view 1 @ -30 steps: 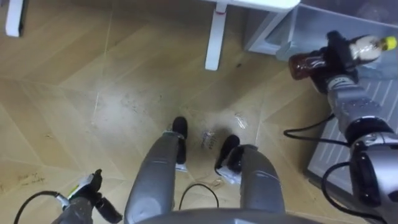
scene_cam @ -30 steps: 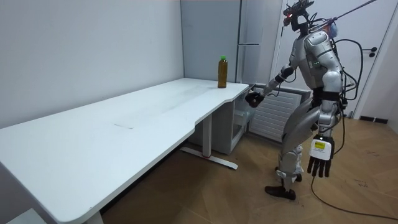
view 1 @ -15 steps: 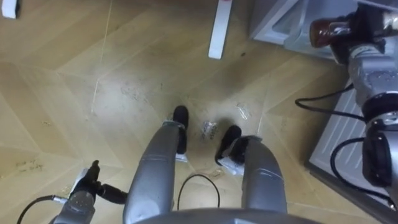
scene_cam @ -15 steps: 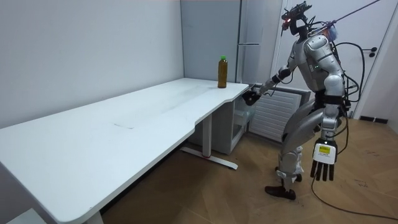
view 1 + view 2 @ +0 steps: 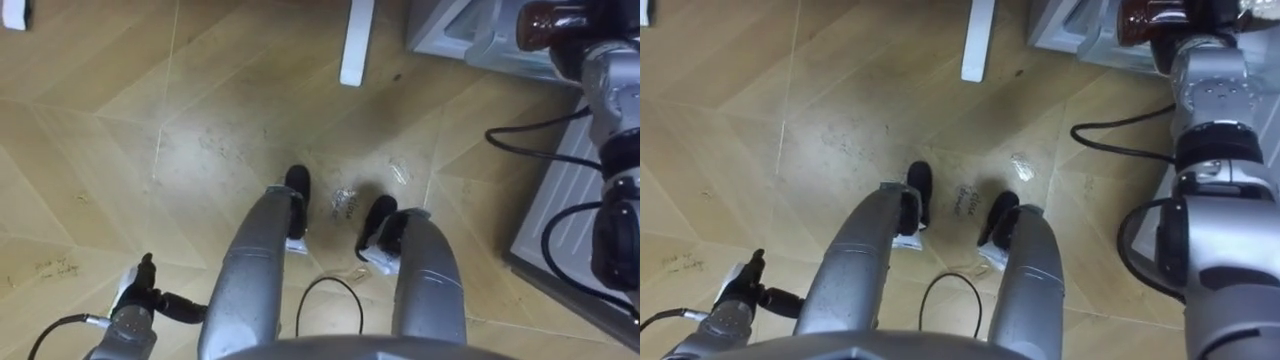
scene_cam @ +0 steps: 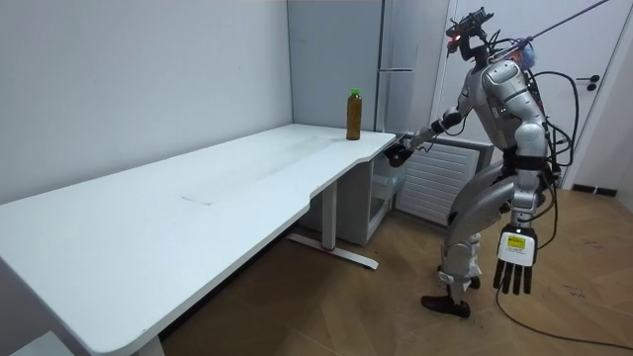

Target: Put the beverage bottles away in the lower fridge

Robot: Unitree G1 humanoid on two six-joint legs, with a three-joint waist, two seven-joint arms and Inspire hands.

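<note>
So here's where I'm at: standing on the wood floor [image 5: 150, 120] at the far end of the white desk [image 6: 198, 198], just in front of the tall grey fridge [image 6: 396, 59], leaning forward a bit. My right arm is stretched out ahead of me, and my right hand [image 5: 568, 50] has its fingers curled around the brown bottle [image 5: 540, 20]. From up here the bottle lies on its side in my grip, right at the top edge of what I see. It's just over the front edge of the open lower fridge compartment [image 5: 455, 35]. I can't tell if it's actually inside or only at the mouth of it. There's a ribbed white panel [image 5: 565, 200] on the floor side to my right, next to that opening.

My left hand [image 6: 514, 269] hangs down at my side, well away from everything. Its fingers are straight and pointing at the floor, nothing in it.

The other drink, a green-capped bottle [image 6: 353, 114], stands upright on the desk's corner nearest the fridge, off to the side of my reaching arm. One white desk leg [image 5: 355, 45] shows just ahead of my feet.
</note>
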